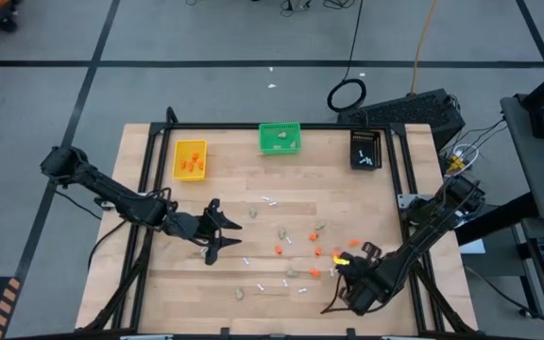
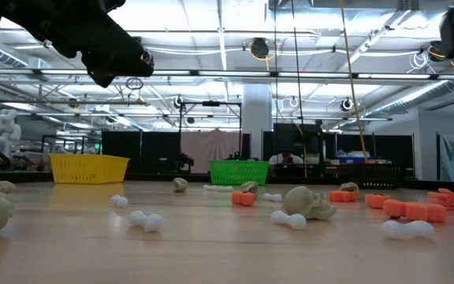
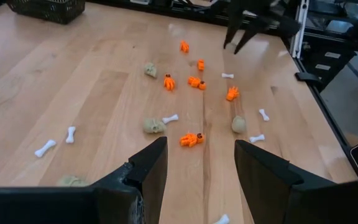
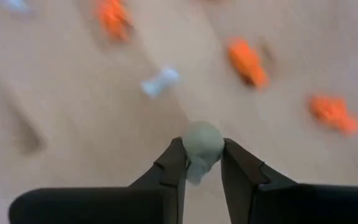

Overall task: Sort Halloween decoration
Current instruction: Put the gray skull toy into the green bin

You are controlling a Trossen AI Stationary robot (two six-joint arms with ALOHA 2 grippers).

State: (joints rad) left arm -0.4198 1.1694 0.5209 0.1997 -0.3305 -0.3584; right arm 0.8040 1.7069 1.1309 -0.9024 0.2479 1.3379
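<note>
Small Halloween pieces lie scattered on the wooden table (image 1: 159,283): orange bits (image 3: 191,139), beige-grey skulls (image 3: 154,126) and white bones (image 3: 71,134). My right gripper (image 4: 202,163) is over the table's near right part (image 1: 350,272), pointing steeply down and shut on one beige-grey skull (image 4: 202,142). My left gripper (image 3: 197,168) hovers open above the table's left middle (image 1: 223,236). It has nothing between its fingers and faces the scattered pieces. My right gripper pinches the skull's rounded sides (image 4: 191,149) between its two fingertips (image 4: 174,163). Only the fingers' free ends are on it, and they come from above, pointing down. The skull sticks out past the tips and looks lifted clear of the table.
Three small bins stand along the far edge: yellow (image 1: 189,159) with orange bits in it, green (image 1: 280,139), and black (image 1: 366,149) with white bones in it. Loose orange bits (image 4: 247,62) and a bone (image 4: 160,81) lie below my right gripper.
</note>
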